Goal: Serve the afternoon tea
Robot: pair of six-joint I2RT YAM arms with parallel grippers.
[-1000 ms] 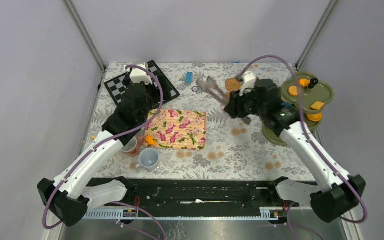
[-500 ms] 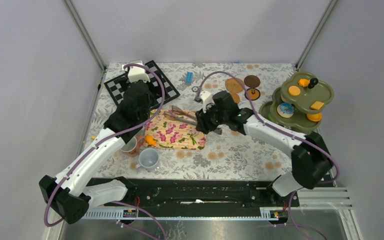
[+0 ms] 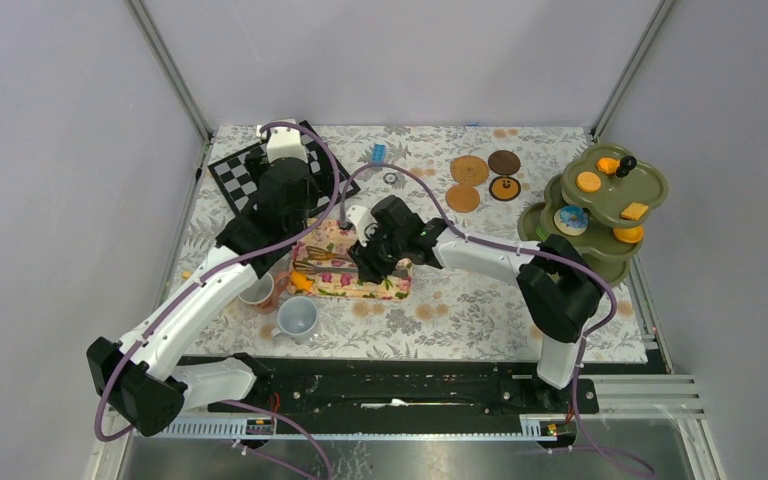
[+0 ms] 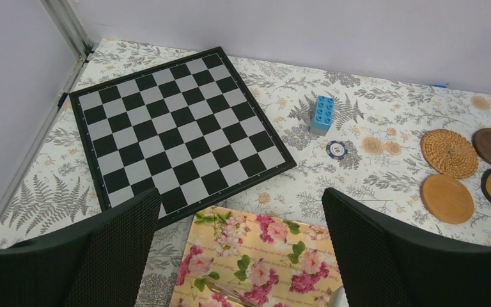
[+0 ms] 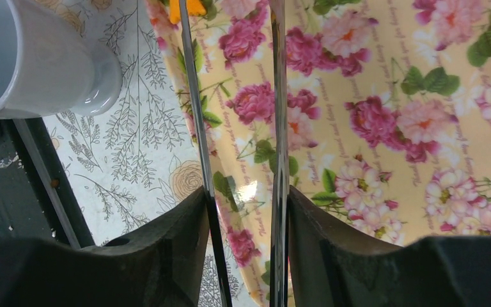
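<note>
Tongs (image 5: 279,128) are gripped in the right hand (image 5: 246,211), its jaws part-closed, low over the mat (image 5: 383,96). Their tips are pointed at an orange pastry (image 5: 188,6) on the mat's edge, with a mug (image 5: 38,57) nearby. The left hand (image 4: 240,211) is spread wide and empty over the chessboard (image 4: 172,128). 4 coasters (image 4: 449,153) are seen further back on the tabletop (image 4: 371,109).
</note>
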